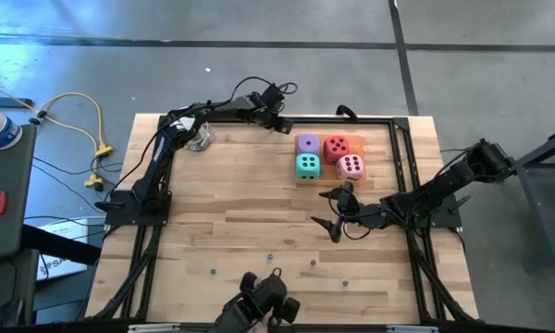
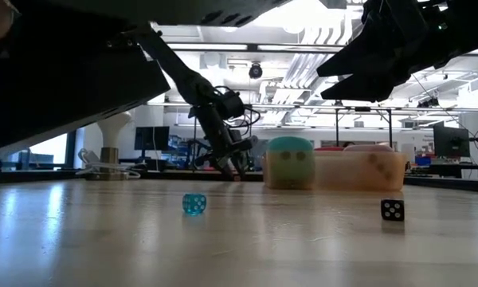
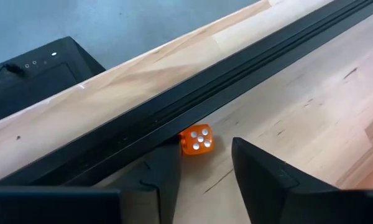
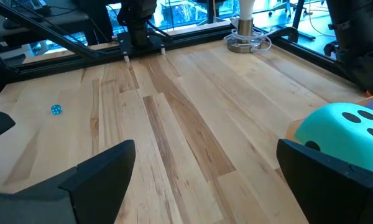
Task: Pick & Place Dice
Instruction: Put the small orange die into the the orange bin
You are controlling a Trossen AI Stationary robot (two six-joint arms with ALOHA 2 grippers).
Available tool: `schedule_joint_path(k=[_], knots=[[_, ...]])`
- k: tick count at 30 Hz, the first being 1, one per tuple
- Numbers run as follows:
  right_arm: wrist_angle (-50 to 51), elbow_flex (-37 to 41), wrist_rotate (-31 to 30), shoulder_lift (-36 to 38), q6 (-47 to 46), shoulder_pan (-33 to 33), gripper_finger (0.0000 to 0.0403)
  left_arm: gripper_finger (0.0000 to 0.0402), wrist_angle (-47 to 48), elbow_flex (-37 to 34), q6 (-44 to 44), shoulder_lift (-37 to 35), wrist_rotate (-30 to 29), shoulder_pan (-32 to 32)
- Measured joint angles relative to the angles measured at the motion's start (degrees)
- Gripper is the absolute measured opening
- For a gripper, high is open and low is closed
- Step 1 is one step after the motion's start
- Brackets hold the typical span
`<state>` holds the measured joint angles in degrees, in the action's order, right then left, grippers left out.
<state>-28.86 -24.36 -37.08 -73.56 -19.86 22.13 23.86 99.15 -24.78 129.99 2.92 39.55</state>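
Overhead, the desk (image 1: 259, 231) is a pale wood-plank surface bounded by a black rail frame (image 1: 388, 120), standing on a grey concrete floor (image 1: 259, 55) with a yellow cable (image 1: 88, 120) lying off its left side. The low view looks across the planks into a bright lab room with monitors and ceiling lights. Four large soft dice sit in a tight square near the far right of the desk: the purple die (image 1: 307, 143) and red die (image 1: 337, 148) in the far row, the teal die (image 1: 307, 166) and pink die (image 1: 351, 167) in the near row, all touching or just beside one another. They appear to rest on an orange-tan tray (image 1: 356, 143), whose low wall shows in the low view. The right hand (image 1: 338, 211) hovers just in front of this group, fingers spread wide apart and gripping nothing; its wrist view shows the teal die just beyond one finger. The left hand (image 1: 282, 122) is at the far rail, close to the large dice. Its fingers (image 3: 261, 174) stand partly apart, with a small orange die (image 3: 196, 139) lying against the rail just ahead of them, untouched. Tiny dice lie scattered on the near planks, among them a small clear blue one (image 2: 193, 204) and a black one (image 2: 392, 210).
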Motion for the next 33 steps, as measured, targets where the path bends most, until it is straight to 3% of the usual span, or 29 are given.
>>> schedule_joint_path(k=[14,23,33], knots=[[0.00,0.00,0.02,0.00,-0.02,0.00,0.0382,0.0068,2.86,0.02,3.78,-0.08,-2.43,0.45],[-0.02,0.00,1.55,0.00,-0.04,0.00,0.0382,0.0061,6.74,-0.13,8.65,-1.33,-3.71,-0.13],[0.01,0.00,1.53,0.00,-1.49,0.00,0.0382,0.0061,12.43,-0.20,16.19,-8.03,-5.51,-4.86]])
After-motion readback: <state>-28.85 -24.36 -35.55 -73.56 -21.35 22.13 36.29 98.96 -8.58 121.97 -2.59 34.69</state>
